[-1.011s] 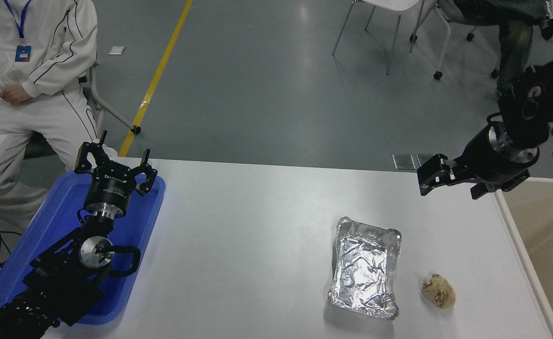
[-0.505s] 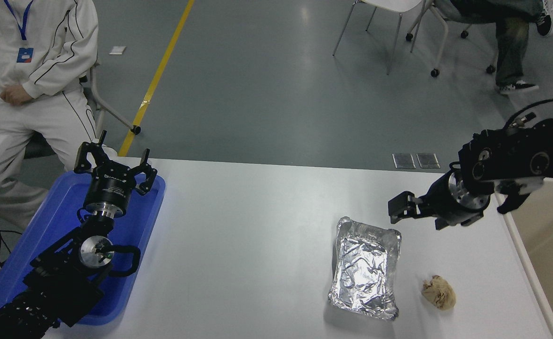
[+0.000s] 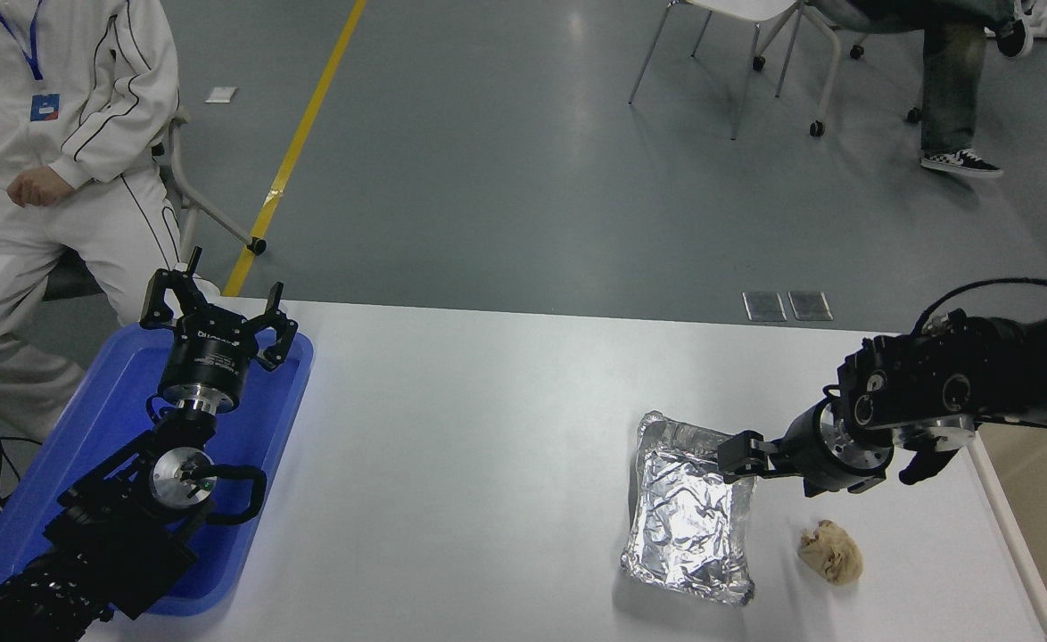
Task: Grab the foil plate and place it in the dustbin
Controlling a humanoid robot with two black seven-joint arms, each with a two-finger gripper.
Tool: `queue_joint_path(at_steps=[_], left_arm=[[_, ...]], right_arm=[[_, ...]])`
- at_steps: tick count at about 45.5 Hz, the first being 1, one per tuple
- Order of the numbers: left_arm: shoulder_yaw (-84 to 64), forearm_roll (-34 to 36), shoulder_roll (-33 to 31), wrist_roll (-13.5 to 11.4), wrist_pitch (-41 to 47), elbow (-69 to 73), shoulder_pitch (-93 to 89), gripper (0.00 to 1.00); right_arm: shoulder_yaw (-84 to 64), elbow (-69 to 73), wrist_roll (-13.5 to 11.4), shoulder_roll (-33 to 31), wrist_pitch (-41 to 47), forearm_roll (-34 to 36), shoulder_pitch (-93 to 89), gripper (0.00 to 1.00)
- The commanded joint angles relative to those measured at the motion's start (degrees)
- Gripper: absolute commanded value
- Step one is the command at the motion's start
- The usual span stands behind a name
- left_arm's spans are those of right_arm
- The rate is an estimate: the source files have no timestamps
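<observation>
The foil plate is a shiny crinkled silver tray lying flat on the white table, right of centre. My right gripper reaches in from the right and hovers over the plate's far right corner. Its jaws are open. The beige dustbin shows only as a pale rim and inner wall at the picture's right edge, behind the right arm. My left gripper is open and parked over the blue tray at the lower left.
A crumpled tan paper ball lies just right of the foil plate, below the right arm. A flat blue tray lies under the left arm. A person in white sits at the far left, and chairs and another person's legs are at the top right.
My right arm has swung down and to the left, from high above the table's far right edge to the foil plate's far right corner. The plate, paper ball and left arm have not moved.
</observation>
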Motion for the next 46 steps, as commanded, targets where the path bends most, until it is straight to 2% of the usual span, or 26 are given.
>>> queue_joint_path(at_steps=[1, 10, 24, 31, 36, 42, 46], left_arm=[[0.0, 0.0, 0.0, 0.0, 0.0, 0.0, 0.0, 1.00], [0.0, 0.0, 0.0, 0.0, 0.0, 0.0, 0.0, 1.00], [0.0, 0.0, 0.0, 0.0, 0.0, 0.0, 0.0, 1.00], [0.0, 0.0, 0.0, 0.0, 0.0, 0.0, 0.0, 1.00], [0.0, 0.0, 0.0, 0.0, 0.0, 0.0, 0.0, 1.00], [0.0, 0.0, 0.0, 0.0, 0.0, 0.0, 0.0, 1.00], [0.0, 0.0, 0.0, 0.0, 0.0, 0.0, 0.0, 1.00]], right_arm=[[3.2, -3.1, 0.0, 0.6, -1.0, 0.0, -5.1, 0.98], [4.9, -6.8, -0.1, 1.1, -1.0, 0.1, -9.7, 0.91], [5.6, -10.0, -0.1, 2.3, -1.2, 0.1, -13.3, 0.89], [8.5, -10.0, -0.1, 2.2, -1.2, 0.1, -14.8, 0.77], [8.7, -10.2, -0.1, 2.2, -1.2, 0.1, -15.1, 0.63], [9.5, -10.2, -0.1, 2.2, -1.2, 0.1, -15.8, 0.52], [9.6, -10.1, -0.1, 2.3, -1.1, 0.2, -16.0, 0.38]])
